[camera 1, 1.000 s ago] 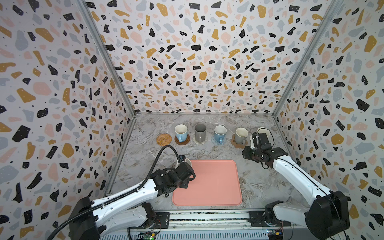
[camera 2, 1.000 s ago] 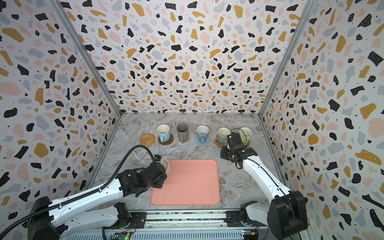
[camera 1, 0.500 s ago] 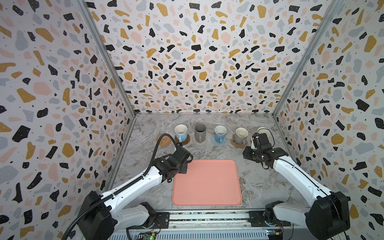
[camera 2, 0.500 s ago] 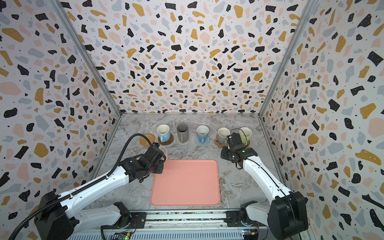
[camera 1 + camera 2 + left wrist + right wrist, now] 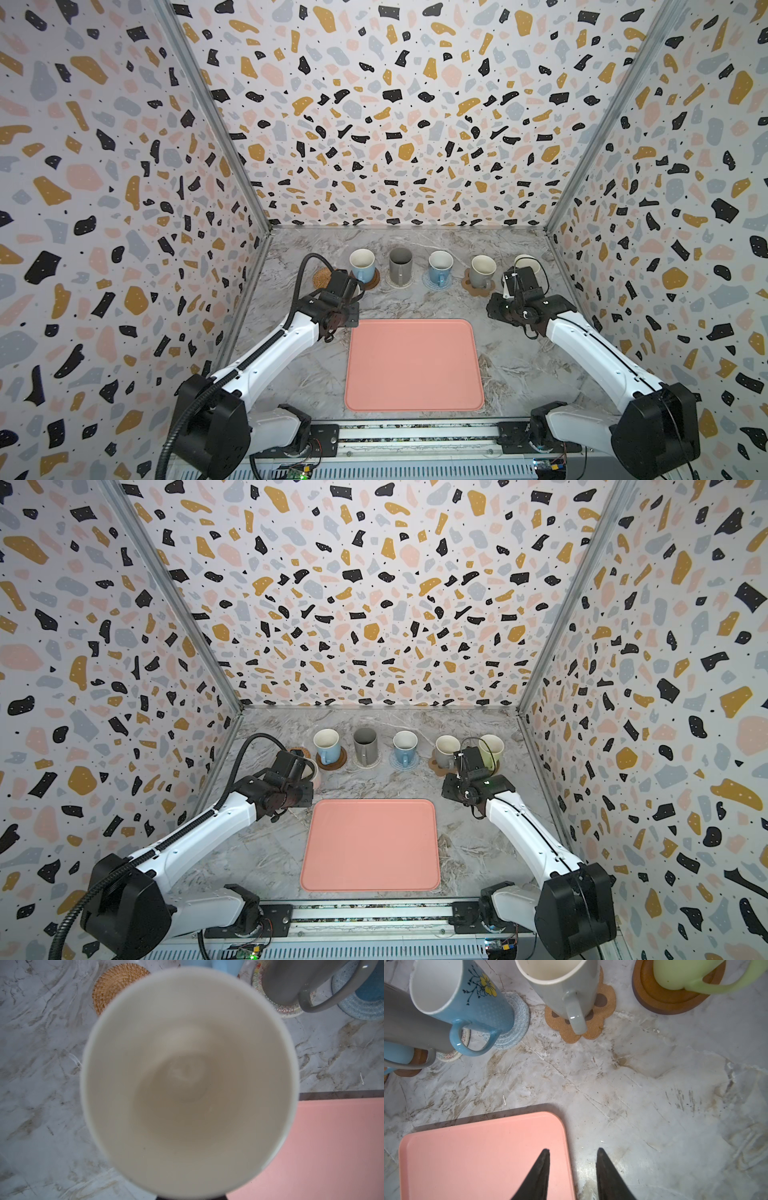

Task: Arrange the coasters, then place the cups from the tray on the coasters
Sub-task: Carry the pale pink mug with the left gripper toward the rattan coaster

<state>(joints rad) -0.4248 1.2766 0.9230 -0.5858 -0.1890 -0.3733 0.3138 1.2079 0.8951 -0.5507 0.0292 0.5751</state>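
Five cups (image 5: 400, 266) on coasters (image 5: 428, 283), sixth in left jaws

Left jaws clamped on the pink cup (image 5: 187, 1084); grip point hidden from every view. Cup sits directly under the wrist camera, mouth up, just short of the orange woven coaster (image 5: 116, 987), not on it, between that coaster and the tray (image 5: 411, 365) far-left corner. Right jaws spread partway, nothing between them, one tip over the tray edge, one over bare tabletop (image 5: 654, 1084), well apart from the grey cup (image 5: 566, 985) on the paw coaster (image 5: 609, 995).
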